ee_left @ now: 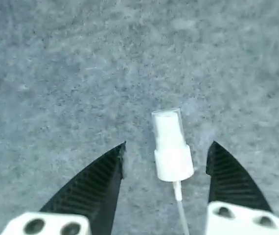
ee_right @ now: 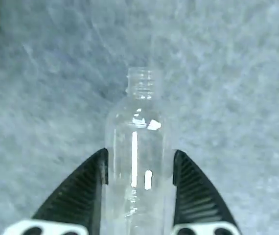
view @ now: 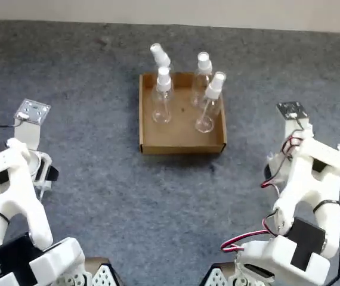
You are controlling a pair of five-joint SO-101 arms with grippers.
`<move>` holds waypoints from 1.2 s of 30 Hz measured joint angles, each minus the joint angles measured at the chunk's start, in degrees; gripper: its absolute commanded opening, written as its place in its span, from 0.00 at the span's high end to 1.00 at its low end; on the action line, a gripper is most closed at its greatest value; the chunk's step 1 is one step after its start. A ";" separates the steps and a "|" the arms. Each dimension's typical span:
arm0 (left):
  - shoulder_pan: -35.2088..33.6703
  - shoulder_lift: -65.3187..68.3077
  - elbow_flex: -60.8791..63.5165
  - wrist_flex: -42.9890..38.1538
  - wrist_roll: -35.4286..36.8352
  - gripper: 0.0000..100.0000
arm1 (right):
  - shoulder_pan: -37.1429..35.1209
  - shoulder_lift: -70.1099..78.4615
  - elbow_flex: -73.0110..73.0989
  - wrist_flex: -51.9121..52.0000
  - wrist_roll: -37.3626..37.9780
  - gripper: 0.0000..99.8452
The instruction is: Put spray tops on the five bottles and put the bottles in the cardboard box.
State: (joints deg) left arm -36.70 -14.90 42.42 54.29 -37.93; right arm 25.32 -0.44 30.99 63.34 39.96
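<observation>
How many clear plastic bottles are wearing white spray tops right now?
4, all in the brown cardboard box: back-left bottle, front-left bottle, back-right bottle, front-right bottle. None looks hidden.

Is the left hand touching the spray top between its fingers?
Apart. The left wrist view shows bare carpet on each side, between the spray top and the fingers of the left hand.

Left tool [ee_left: 168, 144] spread open; right tool [ee_right: 140, 152] clasps bottle [ee_right: 135, 142].

Four spray-topped bottles [view: 163, 104] cluster at the cardboard box [view: 182, 142], twelve o'clock on the worktop [view: 158, 202]; arms [view: 15, 179] at eight and four.
</observation>
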 measured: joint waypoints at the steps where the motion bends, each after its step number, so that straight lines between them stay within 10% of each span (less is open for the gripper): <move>1: 0.00 0.79 0.44 -1.05 -0.09 0.77 | 0.88 0.00 0.00 0.00 1.14 0.96; 20: 3.60 15.82 -6.51 4.75 0.70 0.98 | 8.88 0.09 -0.79 0.44 5.36 0.95; 36: 35.69 -1.85 -6.24 16.18 23.03 0.98 | 15.30 1.58 -2.90 0.62 5.36 0.95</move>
State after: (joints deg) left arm -1.01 -16.75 36.18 70.46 -14.90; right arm 40.62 1.14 28.09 63.96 45.32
